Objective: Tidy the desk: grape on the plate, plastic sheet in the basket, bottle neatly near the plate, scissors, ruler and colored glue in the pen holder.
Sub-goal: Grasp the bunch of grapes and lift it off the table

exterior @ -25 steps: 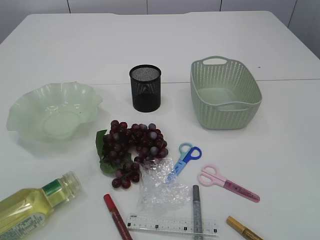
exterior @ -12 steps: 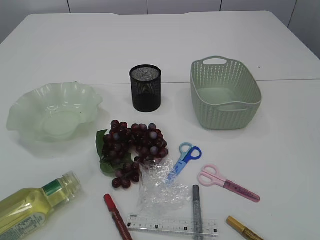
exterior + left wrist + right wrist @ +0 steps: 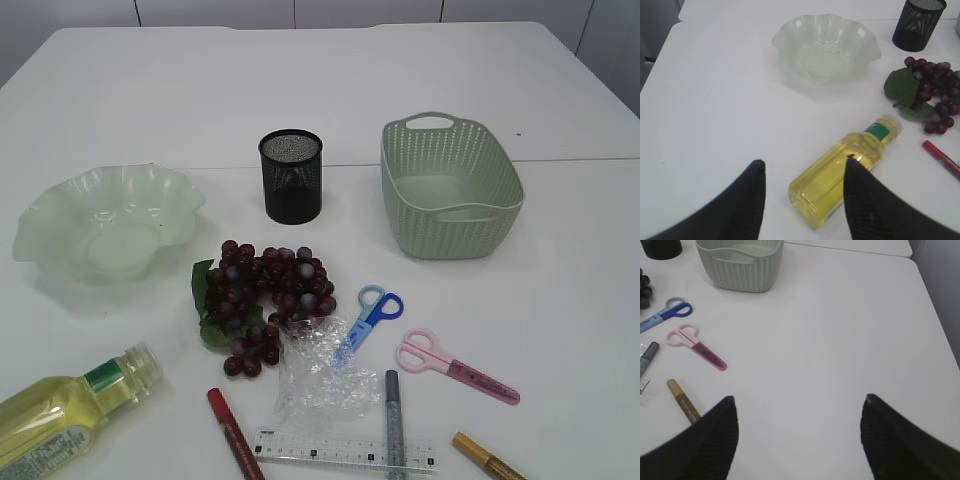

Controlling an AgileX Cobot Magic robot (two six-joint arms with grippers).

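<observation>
Three views of a white table (image 3: 560,330) set for tidying. Exterior view: a pale green scalloped plate (image 3: 108,220) sits at left, a black mesh pen holder (image 3: 291,175) at centre rear, and a green woven basket (image 3: 448,186) at right rear. A bunch of dark red grapes (image 3: 265,290) with green leaves lies in front of the pen holder; a crumpled clear plastic sheet (image 3: 322,375) lies just in front of it, touching blue-handled scissors (image 3: 372,314). Pink scissors (image 3: 455,366) lie further right. Along the near edge lie a red glue pen (image 3: 234,432), a clear ruler (image 3: 342,450), a grey glue pen (image 3: 394,420) crossing the ruler, and a gold glue pen (image 3: 487,458). A bottle of yellow liquid (image 3: 70,405) lies on its side at lower left; neither arm appears here. Left wrist view: the left gripper (image 3: 802,202) hangs above the table with jaws apart and nothing between them, its right finger overlapping the lying bottle in the picture; whether it touches cannot be told. Plate, pen holder, grapes and red pen lie beyond. Right wrist view: the right gripper (image 3: 797,435) hangs with jaws spread wide over bare table, holding nothing; the gold pen, pink scissors, blue scissors and basket lie to its left.
</observation>
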